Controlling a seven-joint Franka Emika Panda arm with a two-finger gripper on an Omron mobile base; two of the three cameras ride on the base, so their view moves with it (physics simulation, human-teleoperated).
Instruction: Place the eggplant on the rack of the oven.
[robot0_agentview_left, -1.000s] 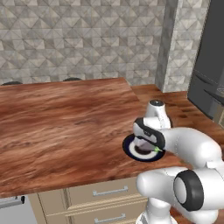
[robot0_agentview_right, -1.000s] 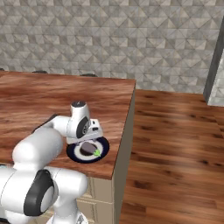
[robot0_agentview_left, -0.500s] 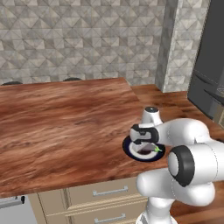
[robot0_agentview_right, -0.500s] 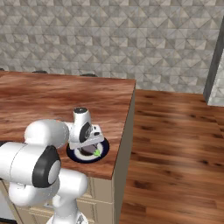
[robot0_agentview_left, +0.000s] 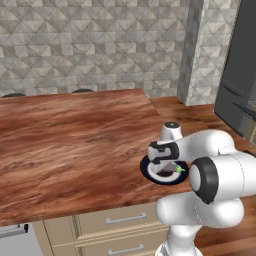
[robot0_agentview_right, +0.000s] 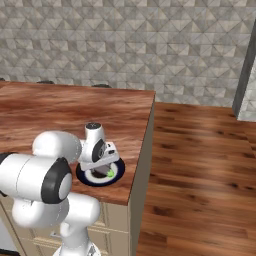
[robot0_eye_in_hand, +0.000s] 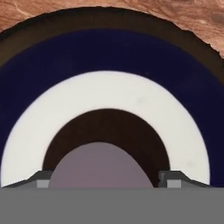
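Observation:
The eggplant (robot0_eye_in_hand: 103, 168) lies on a round white plate with a dark-blue rim (robot0_eye_in_hand: 109, 57) near the counter's right end. In the hand view its dull purple body sits low between my two fingertips (robot0_eye_in_hand: 43, 179), with a thin gap on the right side. My gripper (robot0_agentview_left: 167, 167) points straight down onto the plate (robot0_agentview_left: 149, 173) and stands open around the eggplant, whose green stem end (robot0_agentview_left: 179, 170) pokes out beside the hand. From the right base view the gripper (robot0_agentview_right: 102, 167) covers most of the eggplant (robot0_agentview_right: 109, 173). The oven and its rack are out of view.
The wooden counter (robot0_agentview_left: 70, 135) stretches left of the plate, and its edge runs just right of the plate (robot0_agentview_right: 85, 176). Drawers (robot0_agentview_left: 120, 220) sit below. A tall dark appliance (robot0_agentview_left: 242, 75) stands at the far right, across wooden floor (robot0_agentview_right: 200, 165).
My hand has sunk lower onto the plate and the elbow has swung round; the fingers now straddle the eggplant. The plate and eggplant have not moved.

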